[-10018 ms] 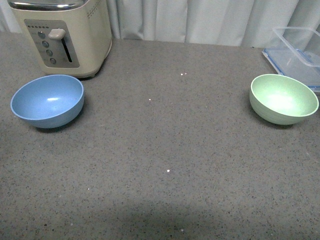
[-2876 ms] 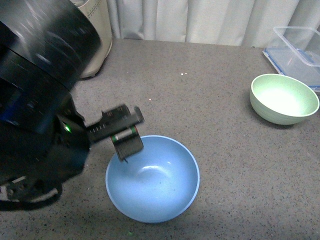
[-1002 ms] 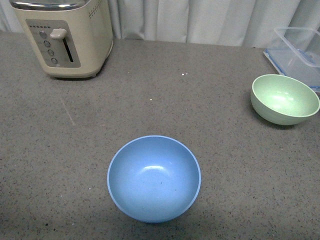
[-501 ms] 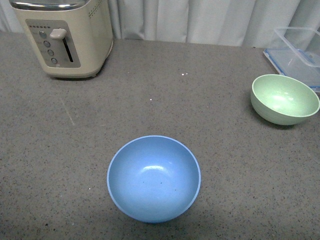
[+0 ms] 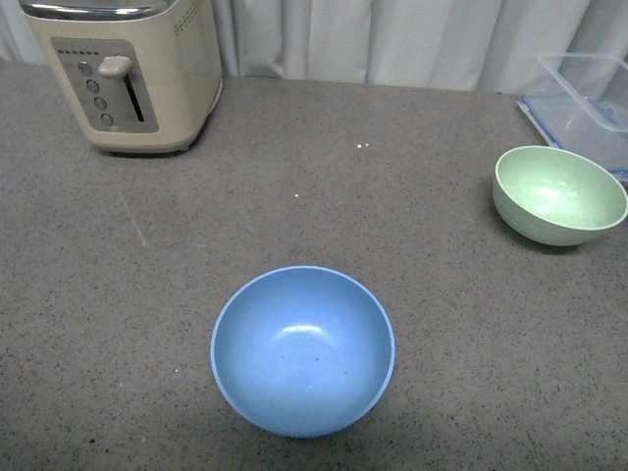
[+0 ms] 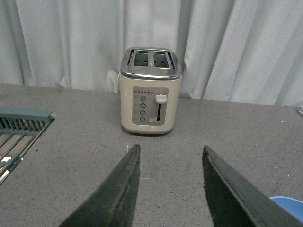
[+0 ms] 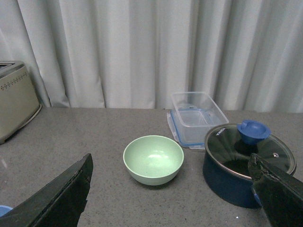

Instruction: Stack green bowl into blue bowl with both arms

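The light-blue bowl (image 5: 302, 350) sits empty and upright on the grey table, front centre in the front view; a sliver of its rim shows in the left wrist view (image 6: 288, 205). The pale-green bowl (image 5: 558, 193) sits empty at the right, also in the right wrist view (image 7: 153, 159). Neither arm shows in the front view. My left gripper (image 6: 170, 156) is open and empty above bare table, facing the toaster. My right gripper (image 7: 170, 165) is wide open and empty, with the green bowl ahead between its fingers, well apart from them.
A cream toaster (image 5: 126, 71) stands at the back left. A clear lidded container (image 5: 586, 98) sits behind the green bowl. A dark blue pot with a glass lid (image 7: 244, 163) stands beside the green bowl. A metal rack (image 6: 19, 137) lies beyond the toaster's side.
The blue bowl moved from the left beside the toaster to front centre, carried by the left arm, which then left the front view. Nothing has moved in the last second.
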`<state>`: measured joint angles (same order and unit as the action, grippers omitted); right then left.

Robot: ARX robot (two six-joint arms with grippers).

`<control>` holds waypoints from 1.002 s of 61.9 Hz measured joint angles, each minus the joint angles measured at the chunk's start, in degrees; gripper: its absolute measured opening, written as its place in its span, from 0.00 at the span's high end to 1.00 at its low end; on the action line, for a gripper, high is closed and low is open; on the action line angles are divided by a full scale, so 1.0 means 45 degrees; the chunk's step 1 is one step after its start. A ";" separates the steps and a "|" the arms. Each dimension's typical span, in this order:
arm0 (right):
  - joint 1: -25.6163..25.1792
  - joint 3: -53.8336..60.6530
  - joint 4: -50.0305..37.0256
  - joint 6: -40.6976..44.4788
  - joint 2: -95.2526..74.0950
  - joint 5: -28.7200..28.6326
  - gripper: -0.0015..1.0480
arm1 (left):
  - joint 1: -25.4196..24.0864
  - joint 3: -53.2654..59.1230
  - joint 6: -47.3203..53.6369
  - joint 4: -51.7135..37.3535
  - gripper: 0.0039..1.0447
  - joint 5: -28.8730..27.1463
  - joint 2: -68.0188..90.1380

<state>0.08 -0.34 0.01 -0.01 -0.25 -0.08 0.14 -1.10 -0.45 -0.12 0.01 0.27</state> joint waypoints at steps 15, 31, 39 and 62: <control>-0.0398 -0.1093 0.0690 0.0180 -0.3395 0.1710 0.09 | 0.0000 0.0000 0.0005 0.0000 0.19 0.0000 -0.0015; -0.2297 -0.3094 -0.4245 0.3036 -1.1861 -0.2637 0.09 | 0.0000 0.0000 0.0034 0.0000 0.06 0.0000 -0.0015; -0.2409 -0.5061 -0.2880 0.4590 -1.5353 -0.4546 0.09 | 0.0000 0.0000 0.0039 0.0000 0.06 0.0000 -0.0015; -0.1481 -0.8529 -0.0933 0.8495 -2.0779 -0.4891 0.09 | 0.0000 0.0000 0.0039 0.0000 0.06 0.0000 -0.0015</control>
<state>-6.59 -38.72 -4.19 38.22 -93.76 -22.09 0.14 -1.10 -0.27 -0.12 0.01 0.21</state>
